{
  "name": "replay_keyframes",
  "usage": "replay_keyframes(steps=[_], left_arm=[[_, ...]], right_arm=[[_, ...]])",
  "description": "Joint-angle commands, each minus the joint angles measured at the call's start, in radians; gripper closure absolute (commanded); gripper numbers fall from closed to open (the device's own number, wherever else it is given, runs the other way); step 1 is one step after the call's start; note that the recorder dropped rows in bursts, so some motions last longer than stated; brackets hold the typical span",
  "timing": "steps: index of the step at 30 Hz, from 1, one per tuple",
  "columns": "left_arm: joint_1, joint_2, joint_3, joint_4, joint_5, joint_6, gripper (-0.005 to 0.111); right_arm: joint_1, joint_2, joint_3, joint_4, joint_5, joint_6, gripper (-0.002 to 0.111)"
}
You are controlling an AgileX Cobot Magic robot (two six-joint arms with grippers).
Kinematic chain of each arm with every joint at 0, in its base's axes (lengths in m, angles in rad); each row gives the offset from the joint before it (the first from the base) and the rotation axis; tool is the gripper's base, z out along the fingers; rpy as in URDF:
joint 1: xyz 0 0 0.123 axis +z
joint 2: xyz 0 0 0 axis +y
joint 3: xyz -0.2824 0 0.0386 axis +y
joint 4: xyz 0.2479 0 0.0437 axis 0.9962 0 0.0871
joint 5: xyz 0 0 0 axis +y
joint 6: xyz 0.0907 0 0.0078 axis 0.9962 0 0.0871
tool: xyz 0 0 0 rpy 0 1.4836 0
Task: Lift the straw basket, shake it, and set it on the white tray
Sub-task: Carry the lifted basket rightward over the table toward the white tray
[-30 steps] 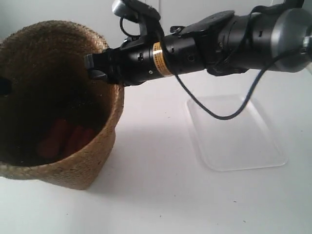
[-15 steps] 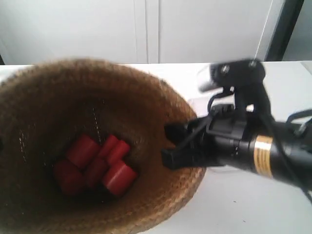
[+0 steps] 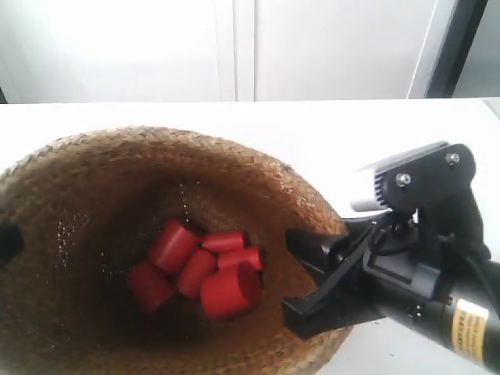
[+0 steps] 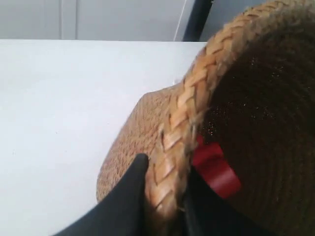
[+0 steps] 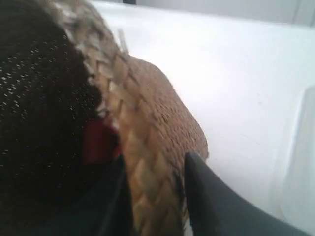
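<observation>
White table (image 3: 234,117) spreads beneath the straw basket (image 3: 94,203), which is held tilted with its mouth toward the exterior camera, apart from the white tray (image 5: 298,162) lying beside it. The left gripper (image 4: 165,183) pinches the braided rim, one finger inside, one outside. The right gripper (image 5: 155,173) clamps the opposite rim likewise. Red cylinders (image 3: 199,269) huddle at the basket's bottom.

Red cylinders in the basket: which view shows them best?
Exterior view: looks down into the straw basket, showing the pile of red cylinders. Left wrist view catches one past the rim; right wrist view, a dim red sliver.
</observation>
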Motion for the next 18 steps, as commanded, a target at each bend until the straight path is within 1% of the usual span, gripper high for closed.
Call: replay_keyframes(steps=[1, 3, 4, 5, 7, 8, 10, 11, 12, 13, 14, 15, 16, 17, 18], left_arm=[[-0.071, -0.003, -0.183, 0.07, -0.084, 0.02, 0.107], [-0.108, 0.015, -0.323, 0.114, -0.018, 0.022, 0.107], [-0.115, 0.027, -0.367, 0.124, 0.008, 0.024, 0.107], [-0.12, 0.044, -0.379, 0.128, 0.029, 0.026, 0.107], [-0.122, 0.097, -0.334, 0.122, 0.035, 0.021, 0.107], [-0.123, 0.134, -0.279, 0.095, 0.007, 0.021, 0.107], [-0.141, 0.226, -0.167, 0.058, -0.118, 0.02, 0.107], [-0.163, 0.28, -0.126, 0.06, -0.216, -0.007, 0.107], [-0.192, 0.329, -0.115, 0.089, -0.29, -0.046, 0.107], [-0.223, 0.36, -0.127, 0.148, -0.335, -0.085, 0.107], [-0.277, 0.393, -0.158, 0.222, -0.363, -0.152, 0.107], [-0.317, 0.409, -0.202, 0.293, -0.376, -0.185, 0.107], [-0.416, 0.427, -0.295, 0.342, -0.381, -0.169, 0.107], [-0.451, 0.431, -0.326, 0.331, -0.387, -0.128, 0.107], [-0.52, 0.431, -0.37, 0.207, -0.44, 0.051, 0.107]], right_arm=[[0.039, -0.094, -0.09, -0.009, 0.026, -0.109, 0.108], [0.068, -0.161, -0.176, -0.009, -0.037, -0.164, 0.108], [0.081, -0.201, -0.202, -0.009, -0.061, -0.19, 0.108], [0.089, -0.236, -0.207, -0.009, -0.063, -0.195, 0.108], [0.092, -0.258, -0.159, -0.009, -0.049, -0.195, 0.108], [0.092, -0.255, -0.116, -0.003, -0.023, -0.187, 0.108], [0.092, -0.205, 0.002, -0.009, 0.083, -0.088, 0.108], [0.092, -0.183, 0.044, -0.009, 0.153, -0.042, 0.108], [0.092, -0.166, 0.057, -0.009, 0.213, -0.034, 0.108], [0.092, -0.159, 0.049, -0.009, 0.236, -0.056, 0.108], [0.092, -0.163, 0.019, -0.009, 0.222, -0.092, 0.108], [0.092, -0.173, -0.016, -0.009, 0.189, -0.125, 0.108], [0.092, -0.212, -0.124, -0.009, 0.075, -0.218, 0.108], [0.092, -0.233, -0.169, -0.009, 0.031, -0.257, 0.108], [0.092, -0.269, -0.252, -0.009, -0.057, -0.299, 0.108]])
